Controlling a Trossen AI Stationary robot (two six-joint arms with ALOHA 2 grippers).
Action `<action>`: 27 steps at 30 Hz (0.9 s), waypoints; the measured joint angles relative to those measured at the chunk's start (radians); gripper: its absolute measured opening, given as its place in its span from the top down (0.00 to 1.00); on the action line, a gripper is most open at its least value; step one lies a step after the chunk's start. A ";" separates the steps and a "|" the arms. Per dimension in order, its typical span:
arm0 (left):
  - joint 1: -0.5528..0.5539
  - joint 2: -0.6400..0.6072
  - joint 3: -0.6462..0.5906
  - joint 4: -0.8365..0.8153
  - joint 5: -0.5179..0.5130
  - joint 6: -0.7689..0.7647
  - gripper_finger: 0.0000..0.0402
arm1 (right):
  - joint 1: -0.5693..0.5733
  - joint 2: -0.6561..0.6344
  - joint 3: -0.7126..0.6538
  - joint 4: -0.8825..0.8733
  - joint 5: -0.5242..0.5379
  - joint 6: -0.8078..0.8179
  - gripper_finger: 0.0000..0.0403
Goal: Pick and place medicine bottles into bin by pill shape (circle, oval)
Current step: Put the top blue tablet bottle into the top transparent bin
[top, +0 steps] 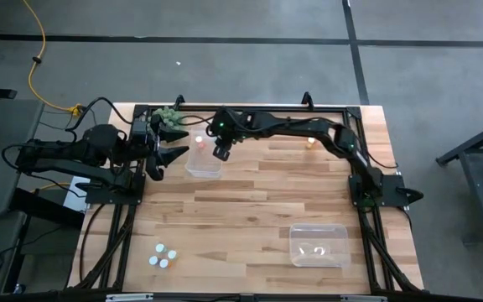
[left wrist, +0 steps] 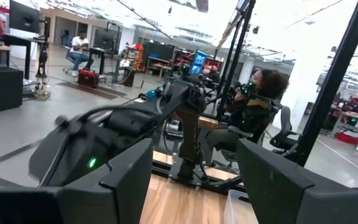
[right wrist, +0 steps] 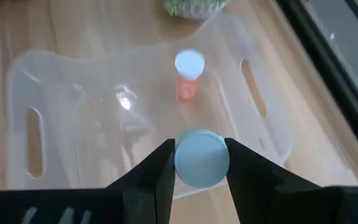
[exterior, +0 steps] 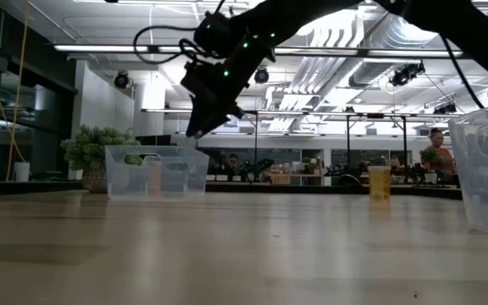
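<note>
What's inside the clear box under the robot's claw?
In the clear bin stands one reddish bottle with a white cap. The right gripper holds a pale-capped bottle above it, hiding some of the bin floor underneath.

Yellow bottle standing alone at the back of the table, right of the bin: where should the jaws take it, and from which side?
Grip the yellow bottle around its body just under the cap, coming straight down from above. It stands upright on the table with open space all round, so its round sides are free, and a top-down approach likely won't tip it.
</note>
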 joint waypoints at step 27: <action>0.000 0.000 -0.001 -0.001 -0.001 0.001 0.45 | -0.025 0.073 0.081 -0.119 0.011 -0.035 0.70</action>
